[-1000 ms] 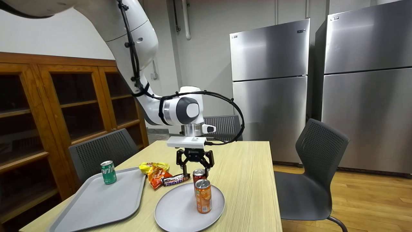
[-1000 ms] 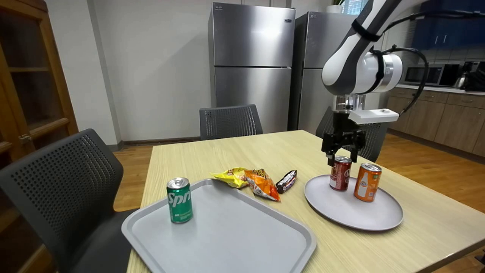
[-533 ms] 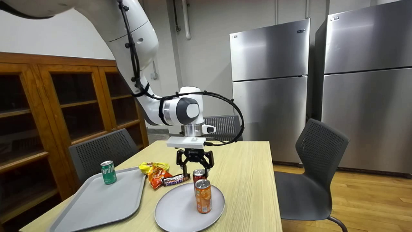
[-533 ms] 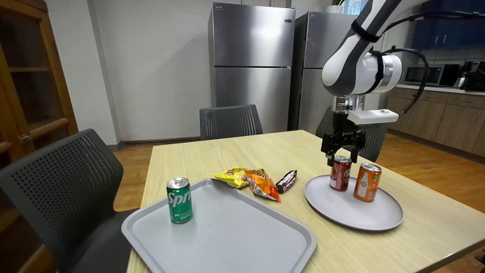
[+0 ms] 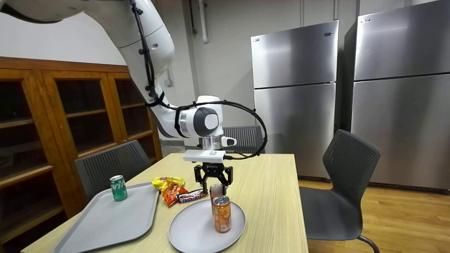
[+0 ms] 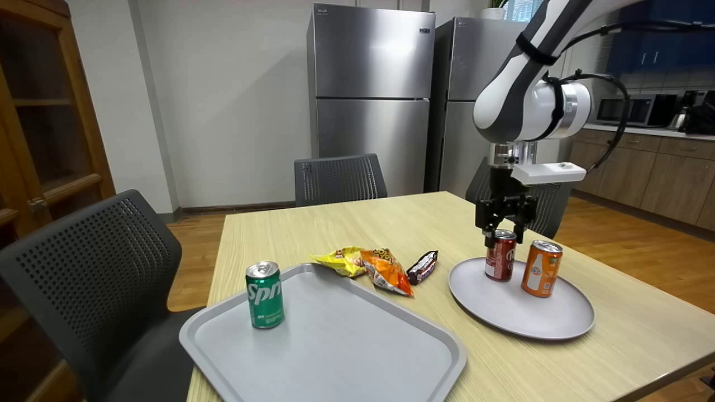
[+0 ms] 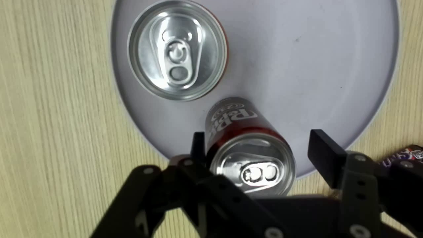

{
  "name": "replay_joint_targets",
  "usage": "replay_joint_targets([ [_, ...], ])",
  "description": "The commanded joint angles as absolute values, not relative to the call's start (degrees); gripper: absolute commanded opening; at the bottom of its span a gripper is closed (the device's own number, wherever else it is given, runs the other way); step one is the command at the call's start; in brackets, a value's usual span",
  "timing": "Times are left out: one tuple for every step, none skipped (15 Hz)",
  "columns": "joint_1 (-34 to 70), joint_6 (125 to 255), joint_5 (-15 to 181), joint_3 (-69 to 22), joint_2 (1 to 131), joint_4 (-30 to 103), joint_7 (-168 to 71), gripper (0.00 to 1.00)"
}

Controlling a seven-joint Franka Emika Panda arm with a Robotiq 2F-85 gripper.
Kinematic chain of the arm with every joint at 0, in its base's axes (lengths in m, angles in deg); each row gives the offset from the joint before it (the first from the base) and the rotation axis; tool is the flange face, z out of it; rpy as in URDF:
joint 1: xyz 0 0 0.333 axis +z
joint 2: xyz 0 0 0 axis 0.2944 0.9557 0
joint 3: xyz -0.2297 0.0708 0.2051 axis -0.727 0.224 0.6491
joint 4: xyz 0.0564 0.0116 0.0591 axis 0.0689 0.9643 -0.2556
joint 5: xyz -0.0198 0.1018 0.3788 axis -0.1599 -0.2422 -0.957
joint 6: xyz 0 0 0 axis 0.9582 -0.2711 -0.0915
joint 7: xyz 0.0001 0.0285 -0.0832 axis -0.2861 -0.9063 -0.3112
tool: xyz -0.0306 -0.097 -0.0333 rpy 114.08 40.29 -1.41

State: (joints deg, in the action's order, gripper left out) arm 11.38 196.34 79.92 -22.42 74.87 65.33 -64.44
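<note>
OK so from my end the pincer (image 5: 214,189) is spread wide around the upper part of the red Dr Pepper can (image 6: 501,263), not gripping it. In the wrist view I've got plain air between one finger (image 7: 325,157) and the can, while the opposite one sits so close to its side that I can't tell if they touch.

That can stands upright on the round grey plate (image 6: 508,315), close to the rim. It's sharing the plate with an orange can (image 6: 540,269), also upright, just beside it with a small gap. From above both look sealed, so no idea about the contents.

Near the plate, but not touching it, the same tabletop (image 6: 391,223) has a big grey tray (image 6: 346,340) with a green Sprite can (image 6: 265,296) standing upright toward one end. Then there's a little snack pile: a yellow bag (image 6: 342,261) right at the tray's rim, an orange bag (image 6: 386,273) up against it, and a Snickers bar (image 5: 193,195) in its wrapper next to that.

Off to the side in an exterior view I get a wooden cabinet (image 5: 52,95) with glass doors, too dark inside to make anything out.
</note>
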Motion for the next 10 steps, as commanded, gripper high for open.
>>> replay_joint_targets([
  [11.42,195.91,80.84,-22.52,75.92,63.49,-62.96,0.49],
  [11.39,195.83,80.81,-22.53,76.12,63.23,-62.98,0.42],
  [11.35,195.8,80.78,-22.55,76.22,62.98,-62.99,0.38],
  [11.34,195.76,80.75,-22.55,76.3,62.82,-62.96,0.38],
  [11.34,195.68,80.67,-22.5,76.16,62.77,-62.97,0.38],
  [11.3,195.56,80.53,-22.38,76.0,62.73,-63.09,0.38],
  [11.29,195.64,80.37,-22.21,75.59,62.89,-63.25,0.38],
  [11.33,195.73,80.33,-22.13,75.31,62.97,-63.27,0.38],
  [11.39,195.74,80.27,-21.99,74.79,63.15,-63.34,0.38],
  [11.68,195.91,80.59,-22.06,74.4,63.31,-63.02,0.38],
])
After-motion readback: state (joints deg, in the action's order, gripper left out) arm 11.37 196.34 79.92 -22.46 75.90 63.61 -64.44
